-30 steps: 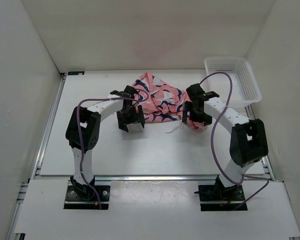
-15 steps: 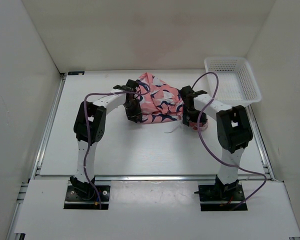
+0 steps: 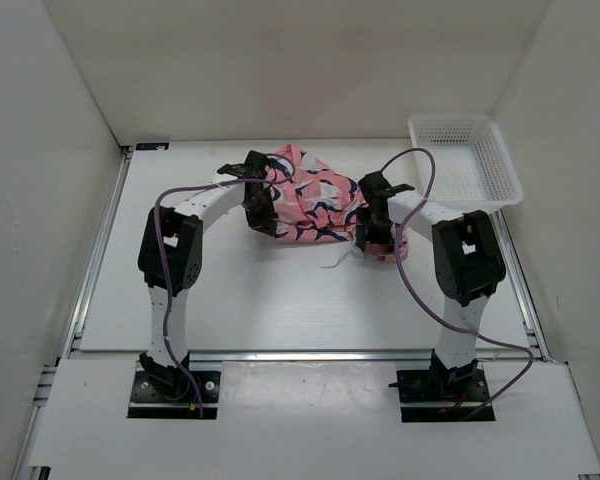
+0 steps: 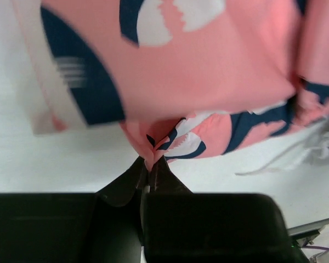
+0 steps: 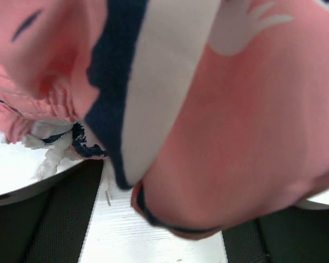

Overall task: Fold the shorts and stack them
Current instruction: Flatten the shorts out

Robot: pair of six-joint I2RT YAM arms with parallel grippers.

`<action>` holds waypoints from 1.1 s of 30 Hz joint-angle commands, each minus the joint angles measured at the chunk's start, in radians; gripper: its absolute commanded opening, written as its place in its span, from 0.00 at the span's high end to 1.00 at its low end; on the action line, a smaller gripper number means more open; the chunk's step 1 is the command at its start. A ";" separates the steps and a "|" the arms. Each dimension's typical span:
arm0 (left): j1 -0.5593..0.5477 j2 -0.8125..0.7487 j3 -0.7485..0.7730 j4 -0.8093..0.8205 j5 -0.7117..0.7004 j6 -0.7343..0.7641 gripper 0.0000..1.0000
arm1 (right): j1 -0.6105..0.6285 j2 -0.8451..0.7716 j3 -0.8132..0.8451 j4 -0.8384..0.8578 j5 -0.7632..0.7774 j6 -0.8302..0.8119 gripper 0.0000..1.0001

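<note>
The salmon-pink shorts with navy-and-white shark shapes lie bunched at the table's middle back. My left gripper is at their left near edge. In the left wrist view it is shut on a small fold of the shorts. My right gripper sits at the right near corner. In the right wrist view it stands open, with a bulge of the shorts between its wide-apart fingers and a gap beside the left finger. The white drawstring trails onto the table.
A white mesh basket stands at the back right, close to the right arm. White walls enclose the table on three sides. Purple cables loop above both arms.
Both arms have reached forward into the shorts. The left gripper went from open to shut on a fold of fabric. The right gripper narrowed a little around the right side.
</note>
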 commanded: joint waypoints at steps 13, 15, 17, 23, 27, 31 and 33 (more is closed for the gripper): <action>0.096 -0.265 0.356 -0.213 -0.101 0.124 0.90 | -0.032 -0.210 0.152 0.023 -0.415 -0.108 1.00; 0.119 -0.230 0.500 -0.313 -0.101 0.124 0.90 | -0.044 -0.210 0.348 -0.031 -0.487 -0.119 1.00; 0.154 -0.182 0.700 -0.379 -0.101 0.136 0.90 | -0.074 -0.210 0.468 -0.090 -0.549 -0.119 1.00; 0.257 -0.252 0.663 -0.415 -0.101 0.170 0.90 | -0.219 -0.291 0.507 -0.091 -0.816 -0.001 1.00; 0.266 -0.430 0.333 -0.309 -0.088 0.210 0.90 | -0.233 -0.437 0.250 -0.050 -0.779 0.059 1.00; 0.277 -0.387 0.276 -0.231 -0.062 0.210 0.33 | -0.270 -0.445 0.061 0.041 -0.735 0.163 0.96; 0.277 -0.282 0.360 -0.244 -0.028 0.210 0.10 | -0.293 -0.353 0.061 0.073 -0.737 0.194 0.70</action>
